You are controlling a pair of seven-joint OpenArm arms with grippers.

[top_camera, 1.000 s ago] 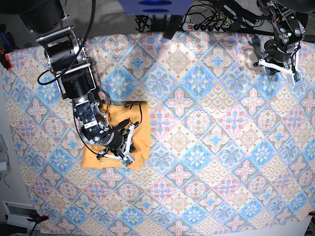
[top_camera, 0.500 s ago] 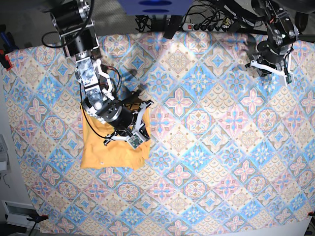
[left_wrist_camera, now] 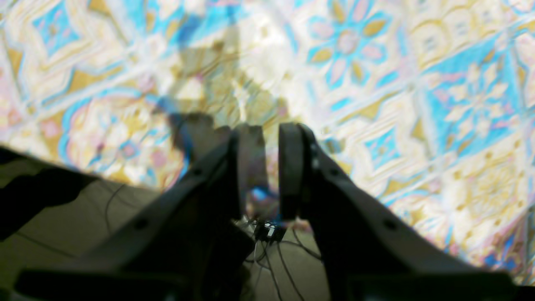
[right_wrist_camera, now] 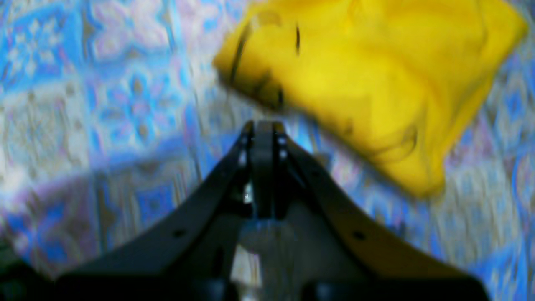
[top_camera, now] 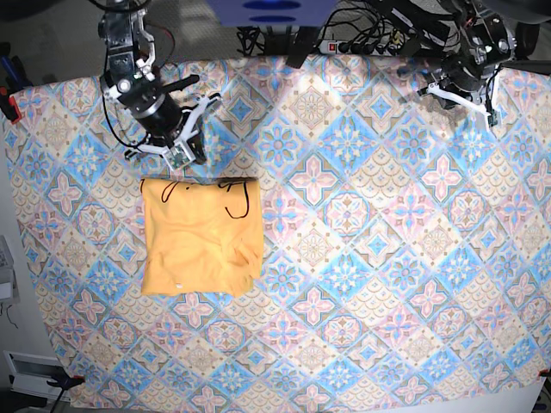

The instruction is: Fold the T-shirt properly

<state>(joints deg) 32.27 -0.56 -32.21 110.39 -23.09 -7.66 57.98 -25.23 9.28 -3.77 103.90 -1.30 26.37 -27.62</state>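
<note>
The pale yellow-orange T-shirt (top_camera: 202,237), the landmark here, lies folded into a compact, roughly square bundle on the patterned cloth (top_camera: 370,284), with dark lines along its edge nearest the robot. The right arm (top_camera: 138,86) reaches in from the robot's side and slants down, its right hand (right_wrist_camera: 267,127) just beyond that edge, above the cloth and apart from the T-shirt. The left arm (top_camera: 495,52) is bent well away from the T-shirt, on its far left by the robot's reckoning, with the left hand (left_wrist_camera: 267,129) over the cloth. The right wrist view shows the T-shirt close up, blurred; the left wrist view shows instead the cloth's border and cables (left_wrist_camera: 273,267) beyond it, well away from the T-shirt. The right hand's fingers are together, holding nothing; the left hand's stand slightly apart, with nothing between them.
</note>
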